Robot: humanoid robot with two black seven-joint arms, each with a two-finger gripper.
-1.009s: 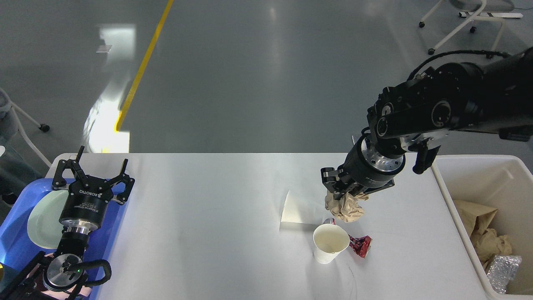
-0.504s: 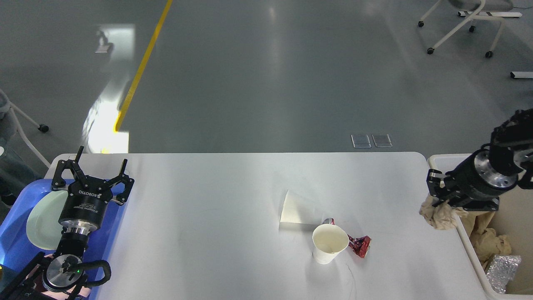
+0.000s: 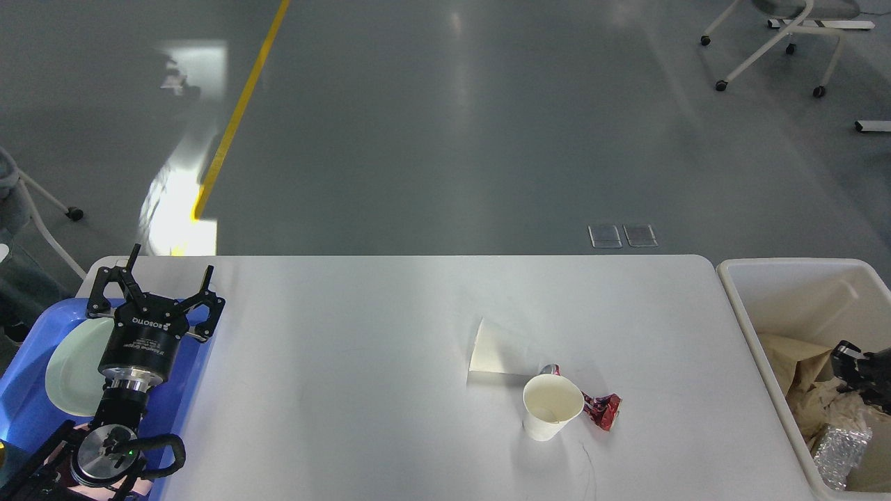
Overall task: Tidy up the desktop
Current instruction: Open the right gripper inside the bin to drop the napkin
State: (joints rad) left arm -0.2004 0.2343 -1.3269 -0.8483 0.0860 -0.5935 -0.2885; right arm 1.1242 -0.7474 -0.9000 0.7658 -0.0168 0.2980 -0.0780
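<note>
White desktop [image 3: 362, 390]; left gripper [image 3: 156, 282] spread.

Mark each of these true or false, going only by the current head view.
1. An upright paper cup stands on the desktop. True.
2. The red wrapper lies inside the cream bin. False: it lies on the desktop beside the upright cup.
3. The left gripper is open, above the blue tray. True.
4. The bin is empty. False: it holds crumpled brown paper and a foil piece.
5. A second white cup lies tipped on its side. True.
</note>
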